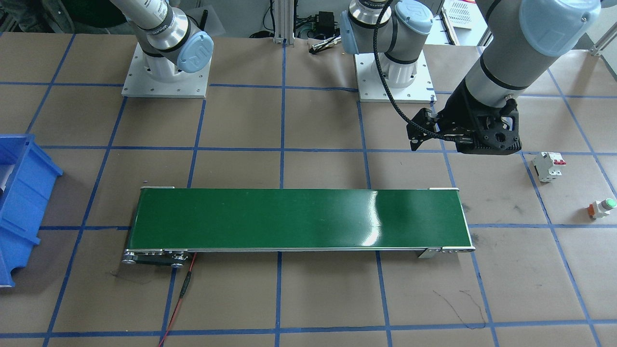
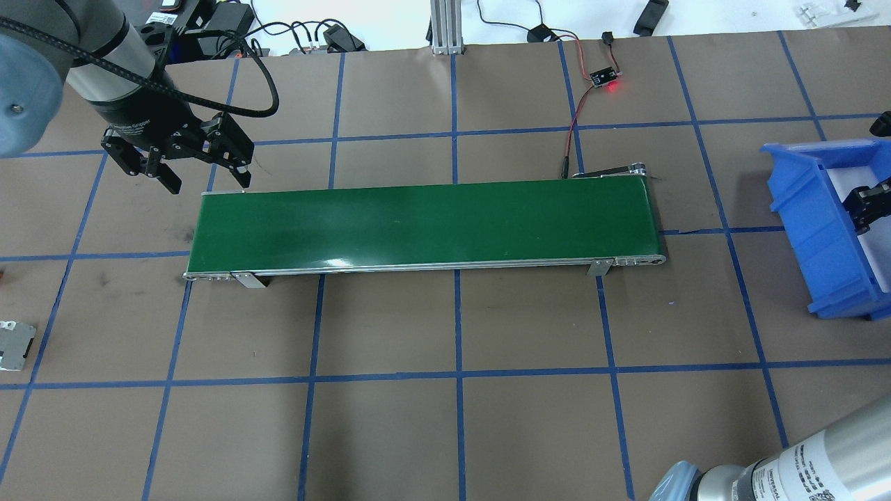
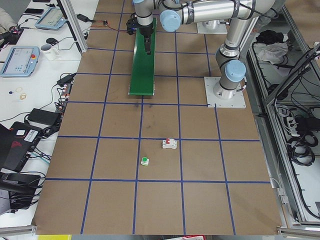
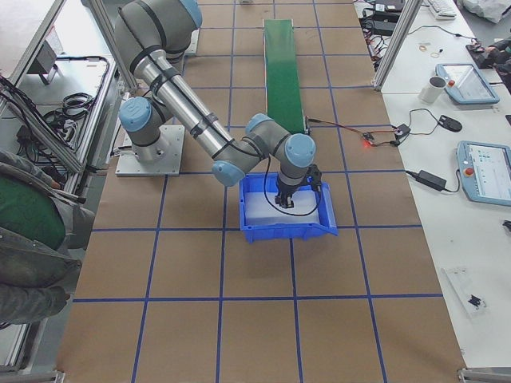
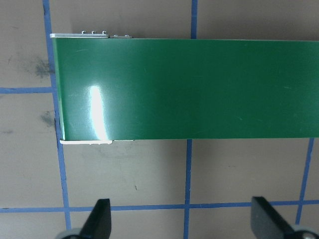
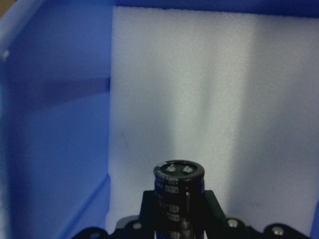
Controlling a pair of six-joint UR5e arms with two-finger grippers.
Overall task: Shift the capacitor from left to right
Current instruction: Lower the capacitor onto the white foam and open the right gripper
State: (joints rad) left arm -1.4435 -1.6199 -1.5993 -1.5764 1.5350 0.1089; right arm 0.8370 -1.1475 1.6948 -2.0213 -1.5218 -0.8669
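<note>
The brown table (image 1: 332, 299) carries a green conveyor (image 1: 299, 219), blue bin (image 1: 24, 193), breaker (image 1: 548, 166) and button (image 1: 602, 208).

White print is running down the black sleeve of the capacitor (image 6: 178, 191) at the bottom centre of the right wrist view. Figures resembling "1000" are showing, and the rest is blurring out. A wordmark beginning "UNIVERSAL" is appearing on the right arm (image 1: 161, 24), upper left of the front-facing view, and again at the overhead view's lower right. A "UR" mark is showing on the blue joint cap (image 1: 195, 52).
</note>
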